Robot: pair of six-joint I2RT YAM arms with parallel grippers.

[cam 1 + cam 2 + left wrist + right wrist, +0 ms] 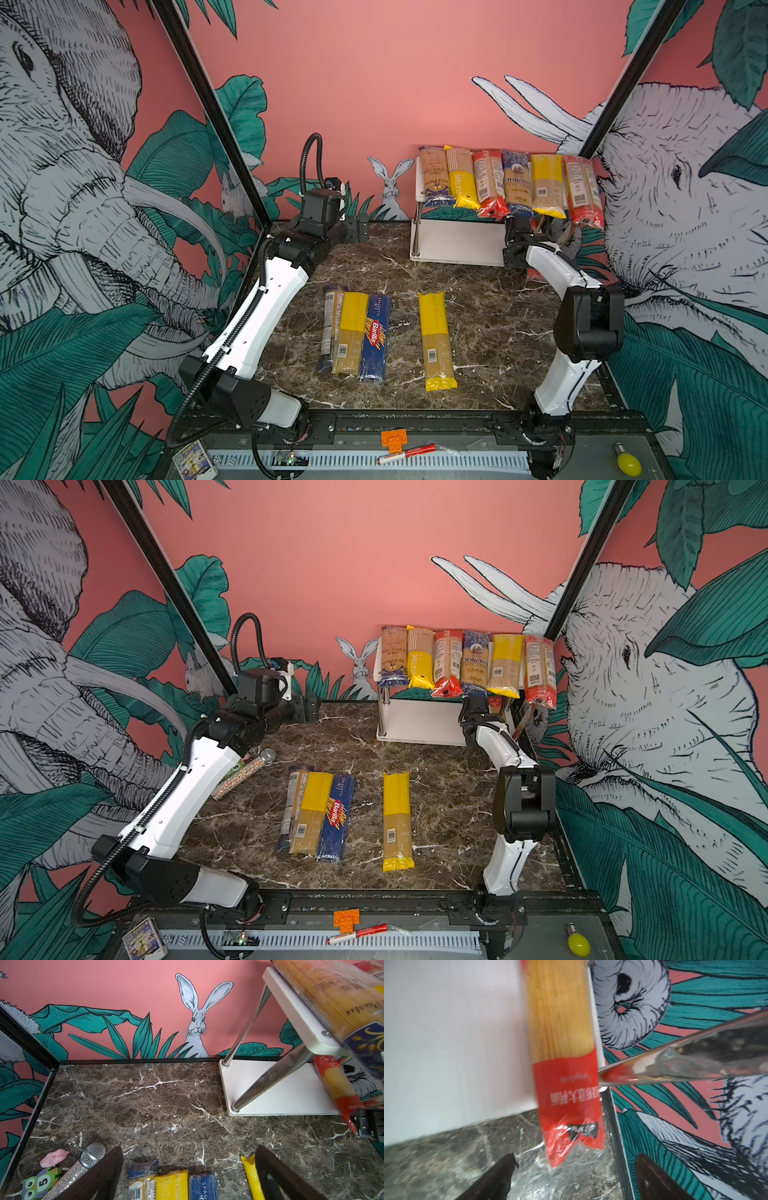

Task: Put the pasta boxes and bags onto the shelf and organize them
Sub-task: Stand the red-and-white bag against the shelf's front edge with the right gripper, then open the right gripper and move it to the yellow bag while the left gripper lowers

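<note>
In both top views the shelf (457, 241) stands at the back right. Its upper tier is filled edge to edge by a row of spaghetti packs (515, 183) lying front to back. The right arm (552, 266) reaches to the lower tier's right front corner. The left gripper (358, 228) hangs at the back left, well apart from any pack. Four packs lie on the marble table (498, 324). A blue-ended bag (330, 328), a yellow bag (349, 332) and the Barilla box (376, 336) touch side by side, and a lone yellow bag (436, 340) lies apart from them, nearer the right arm.

In the left wrist view the left gripper's fingers (104, 1172) stand wide apart with nothing between them. A red-ended bag (336, 1088) lies front to back along the lower board's right end.

In the right wrist view the right gripper (576, 1156) is spread, its fingers (496, 1180) clear of that bag on either side. The bag's red end overhangs the board's front edge.

The next pick is likely the lone yellow bag. It lies toward the table's front from the right gripper, its long axis parallel to the shelved packs — so no turn should be needed.
</note>
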